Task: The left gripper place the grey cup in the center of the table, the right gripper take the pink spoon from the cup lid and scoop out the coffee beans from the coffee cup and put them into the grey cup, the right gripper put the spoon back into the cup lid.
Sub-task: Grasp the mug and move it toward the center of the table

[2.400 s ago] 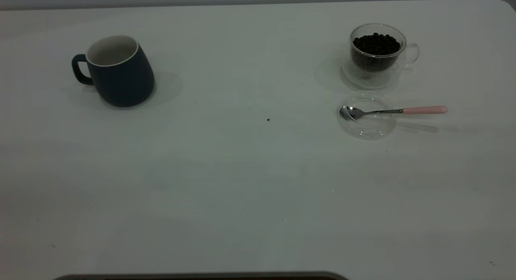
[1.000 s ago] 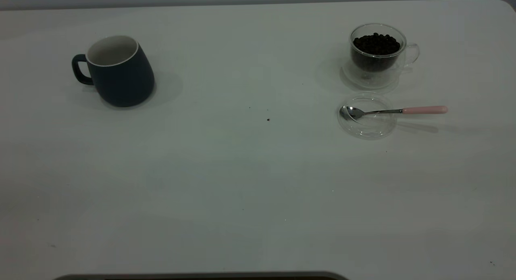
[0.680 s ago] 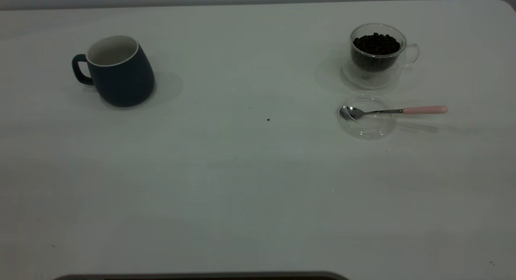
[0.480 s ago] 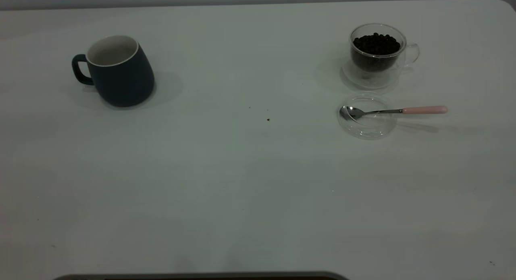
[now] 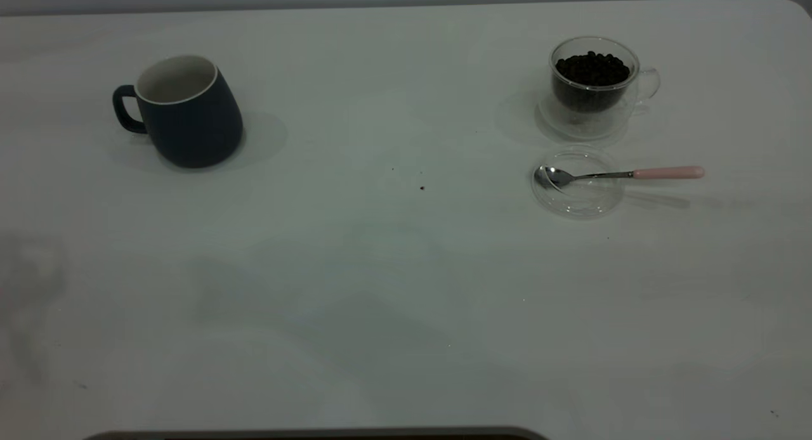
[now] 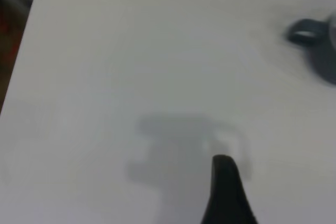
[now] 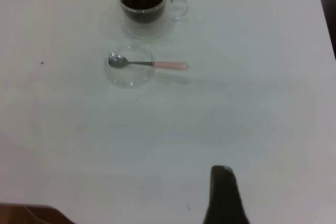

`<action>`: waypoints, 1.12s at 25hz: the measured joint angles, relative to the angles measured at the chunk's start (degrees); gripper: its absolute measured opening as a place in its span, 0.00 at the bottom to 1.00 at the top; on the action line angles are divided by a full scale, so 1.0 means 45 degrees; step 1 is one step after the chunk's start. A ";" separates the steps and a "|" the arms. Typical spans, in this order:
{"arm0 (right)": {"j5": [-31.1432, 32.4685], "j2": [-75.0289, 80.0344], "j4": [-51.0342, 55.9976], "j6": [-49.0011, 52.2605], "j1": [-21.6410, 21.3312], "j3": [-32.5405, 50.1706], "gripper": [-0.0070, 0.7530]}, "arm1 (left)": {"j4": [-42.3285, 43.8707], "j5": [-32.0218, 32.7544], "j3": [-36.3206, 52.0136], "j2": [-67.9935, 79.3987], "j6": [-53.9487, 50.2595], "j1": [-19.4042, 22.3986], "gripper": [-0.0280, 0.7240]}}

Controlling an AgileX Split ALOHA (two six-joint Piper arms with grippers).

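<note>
The wide, smooth white table (image 5: 393,281) carries a few tiny dark specks near its middle. On its left side stands the grey cup (image 5: 187,113), a rounded dark blue-grey ceramic mug with a matt outer wall, a white inside and rim, and a thick loop handle turned toward the table's left edge. It is upright and well apart from everything else.

On the right side sits the coffee cup (image 5: 593,88), a small clear double-walled glass cup with a thin clear loop handle pointing right. It is heaped nearly to the brim with the coffee beans (image 5: 592,68), small, dark brown, almost black and glossy. Just in front of it lies the cup lid (image 5: 577,202), a flat round transparent disc with a raised rim. The pink spoon (image 5: 618,174) lies across it: its shiny metal bowl rests inside the lid, its slim metal neck crosses the rim, and its pale pink handle juts out over the bare table to the right.

My left gripper (image 6: 227,190) shows only as one dark, smooth, rounded fingertip above bare tabletop, with the mug's handle far off; I cannot tell how wide it stands. My right gripper (image 7: 224,195) likewise shows a single dark finger above bare table, well apart from the lid and spoon, and its spread is hidden too.
</note>
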 joint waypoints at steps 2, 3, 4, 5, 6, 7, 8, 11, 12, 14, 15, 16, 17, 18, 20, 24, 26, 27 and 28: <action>0.0000 0.0000 0.0000 0.0000 0.0000 0.0000 0.75 | -0.0392 -0.0439 -0.0575 0.1558 0.0434 0.0920 0.79; 0.0000 0.0000 0.0000 0.0000 0.0000 0.0000 0.75 | -0.0619 -0.0647 -0.0850 0.2225 0.0888 0.1213 0.79; 0.0000 0.0000 0.0000 0.0000 0.0000 0.0000 0.75 | -0.0915 -0.0780 -0.1166 0.3042 0.1503 0.1446 0.79; 0.0000 0.0000 0.0000 0.0000 0.0000 0.0000 0.75 | -0.1122 -0.0844 -0.1615 0.3724 0.2281 0.1555 0.79; 0.0000 0.0000 0.0000 0.0000 0.0000 0.0000 0.75 | -0.1292 -0.0833 -0.2146 0.4537 0.3034 0.1560 0.79; 0.0000 0.0000 0.0000 0.0000 0.0000 0.0000 0.75 | -0.1429 -0.0767 -0.2732 0.5344 0.4010 0.1560 0.79; 0.0000 0.0000 0.0000 0.0000 0.0000 0.0000 0.75 | -0.1588 -0.0643 -0.3369 0.6141 0.5157 0.1560 0.79; 0.0000 0.0000 0.0000 0.0000 0.0000 0.0000 0.75 | -0.2032 0.0190 -0.5202 0.8346 0.7407 0.1560 0.79; 0.0000 0.0000 0.0000 0.0000 0.0000 0.0000 0.75 | -0.2217 0.0608 -0.5999 0.9071 0.8001 0.1560 0.79; 0.0000 0.0000 0.0000 0.0000 0.0000 0.0000 0.75 | -0.2783 0.0935 -0.7062 1.0313 0.8665 0.1560 0.79; 0.0000 0.0000 0.0000 0.0000 0.0000 0.0000 0.75 | -0.3042 0.0991 -0.7520 1.0719 0.8825 0.1560 0.79; 0.0000 0.0000 0.0000 0.0000 0.0000 0.0000 0.75 | -0.3239 0.1020 -0.7844 1.1051 0.9051 0.1560 0.79; 0.0000 0.0000 0.0000 0.0000 0.0000 0.0000 0.75 | -0.3457 0.1022 -0.8153 1.1418 0.9271 0.1560 0.79; 0.0000 0.0000 0.0000 0.0000 0.0000 0.0000 0.75 | -0.3558 0.1009 -0.8360 1.1609 0.9588 0.1545 0.79; 0.0000 0.0000 0.0000 0.0000 0.0000 0.0000 0.75 | -0.3648 0.0799 -0.8637 1.1906 1.0548 0.1441 0.79; 0.0000 0.0000 0.0000 0.0000 0.0000 0.0000 0.75 | -0.3648 0.0551 -0.8729 1.2350 1.4749 0.0917 0.79; 0.0000 0.0000 0.0000 0.0000 0.0000 0.0000 0.75 | -0.3648 0.0561 -0.8729 1.2523 1.6930 0.0468 0.79; 0.0000 0.0000 0.0011 0.0000 0.0000 0.0000 0.75 | -0.3701 0.0534 -0.8729 1.2578 1.7813 0.0274 0.79; 0.0000 0.0000 0.0011 0.0000 0.0000 0.0000 0.75 | -0.3809 0.0424 -0.8729 1.2646 1.8423 0.0077 0.79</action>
